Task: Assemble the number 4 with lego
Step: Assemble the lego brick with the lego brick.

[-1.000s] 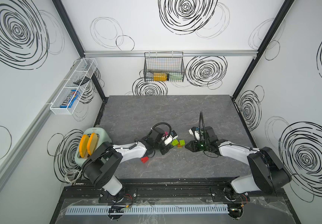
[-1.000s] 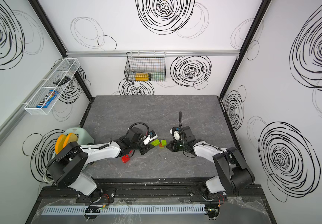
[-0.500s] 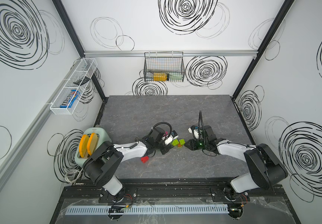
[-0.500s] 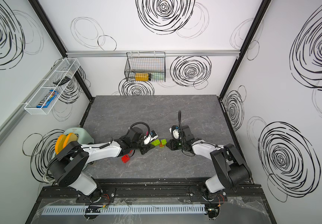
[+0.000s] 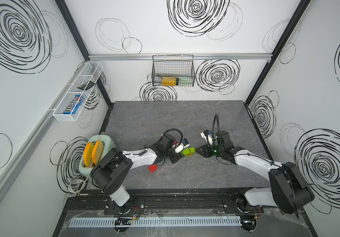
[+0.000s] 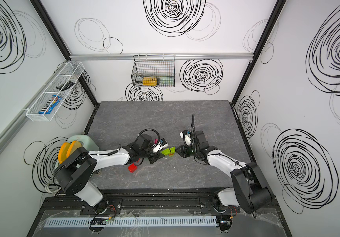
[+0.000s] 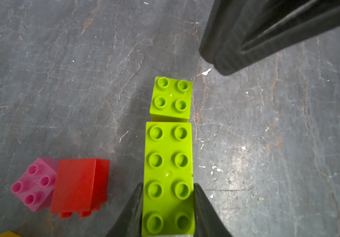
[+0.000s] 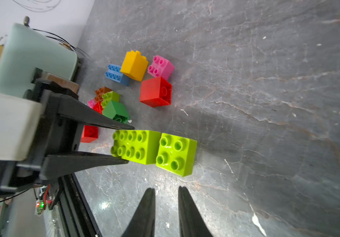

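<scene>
Jaws of the left gripper (image 7: 168, 185) are closed on the sides of the long lime brick (image 7: 168, 160), gripping it near one end, studs up, with its base held up above the table (image 7: 62, 82). At the free end of that brick lies the small lime brick (image 7: 171, 98), end to end with it and touching or very nearly so, though turned slightly off line. The right gripper (image 8: 166, 188) hovers just beside the small lime brick with its jaws only narrowly apart and nothing between them. Both top views show the lime pair (image 5: 188, 151) between the two grippers, near the middle of the table. Beside the long brick sit a red brick (image 7: 78, 184) on its side and a pink brick (image 7: 33, 184) touching it. Farther off, toward the toaster (image 8: 31, 59), the right wrist view shows the loose pile (image 8: 111, 102) of dark green, blue, yellow and other pieces. The step in hand looks like laying the first stroke of the 4 by butting the two lime bricks into one straight bar flat on the table. Very little of the figure exists yet. Next, the small brick probably needs squaring against the long one, perhaps by a push from the right gripper. The left jaws should then set the long brick down and open cleanly, without dragging the bar, before another brick is fetched from the pile.
</scene>
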`<state>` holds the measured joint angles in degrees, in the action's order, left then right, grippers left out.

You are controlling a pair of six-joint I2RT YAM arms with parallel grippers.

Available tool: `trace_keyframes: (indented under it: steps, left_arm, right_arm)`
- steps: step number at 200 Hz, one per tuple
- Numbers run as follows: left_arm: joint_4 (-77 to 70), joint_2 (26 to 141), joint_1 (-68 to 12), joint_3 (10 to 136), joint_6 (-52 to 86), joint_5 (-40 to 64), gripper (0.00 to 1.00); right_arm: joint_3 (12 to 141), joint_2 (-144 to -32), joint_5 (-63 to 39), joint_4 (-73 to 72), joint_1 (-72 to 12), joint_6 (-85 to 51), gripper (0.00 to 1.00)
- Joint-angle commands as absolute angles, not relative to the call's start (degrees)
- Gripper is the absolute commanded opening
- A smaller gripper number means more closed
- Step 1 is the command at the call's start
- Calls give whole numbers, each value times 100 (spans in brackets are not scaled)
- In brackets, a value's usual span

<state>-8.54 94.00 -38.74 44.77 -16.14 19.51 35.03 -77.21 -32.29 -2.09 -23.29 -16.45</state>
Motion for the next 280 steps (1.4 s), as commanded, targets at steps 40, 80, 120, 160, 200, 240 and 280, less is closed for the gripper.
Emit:
trace_keyframes:
  steps: [40, 80, 120, 160, 200, 240, 280]
  left_arm:
    - [-759, 9605, -3841, 4754, -1838, 2170, 0]
    - [-686, 9633, -3807, 4779, -1823, 2197, 0]
    - [-661, 9657, -3776, 4816, -1769, 2188, 0]
    - [-624, 9703, -3779, 4839, -1782, 2136, 0]
    - [-557, 9746, -3779, 4878, -1801, 2186, 0]
    - [-491, 9773, -3786, 4912, -1783, 2215, 0]
    - [-364, 9816, -3788, 4981, -1705, 2215, 0]
  right_arm:
    - [3838, -7955, -3951, -620, -2284, -2128, 16]
    - [3984, -8295, -4422, -891, -2292, -2323, 0]
    - [4193, -8779, -4854, -972, -2353, -2366, 0]
    - [4430, -9261, -5013, -726, -2447, -2237, 0]
    - [4598, -9433, -4928, -502, -2505, -2156, 0]
    - [4699, -9596, -4448, -33, -2505, -2110, 0]
    - [4456, -9780, -3758, 414, -2504, -2025, 0]
